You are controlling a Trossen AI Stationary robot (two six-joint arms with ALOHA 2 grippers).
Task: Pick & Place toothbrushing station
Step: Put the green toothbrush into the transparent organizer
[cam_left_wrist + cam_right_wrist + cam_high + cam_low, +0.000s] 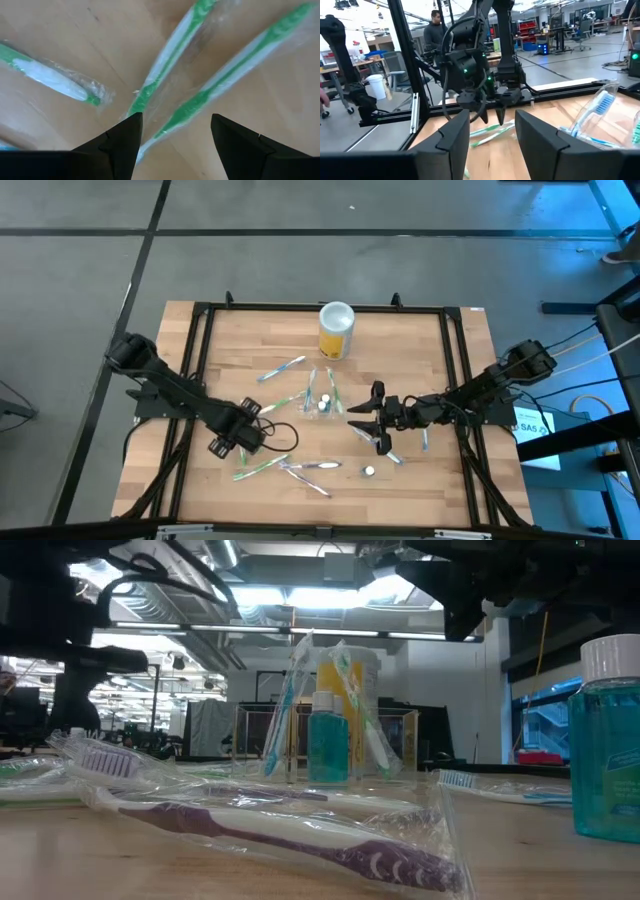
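1. high view: the wooden tabletop (420, 480) carries many wrapped toothbrushes. the toothbrushing station (322, 398), a small clear container, stands near the middle of the tabletop with a few brushes upright in it. a yellow canister (336, 332) with a white lid stands behind it, near the far edge. the left gripper (232, 443) hangs over the left front part, just beside two green toothbrushes (262, 467). the right gripper (372, 430) is to the right of the station, apart from it, and its fingers stand open with nothing between them that i can see.
2. low view: the station (330, 745) is in the middle distance, holding a small teal bottle (327, 742) and upright brushes. a purple toothbrush (300, 840) in clear wrap lies close in front. a second teal bottle (607, 745) with a white cap stands at the right edge. the arms are only dark shapes at the top.
3. left wrist view: the left gripper (175, 135) has its fingers (125, 140) wide apart and empty, above green toothbrushes (210, 95) lying on the wood. i cannot tell if they touch the wrap.
4. right wrist view: the right gripper (492, 132) shows its two fingers (455, 135) with a moderate gap and nothing held. beyond them the left arm (475, 65) is over the tabletop. a blue toothbrush (597, 107) in clear plastic is at one side. a person (435, 30) stands in the room behind.
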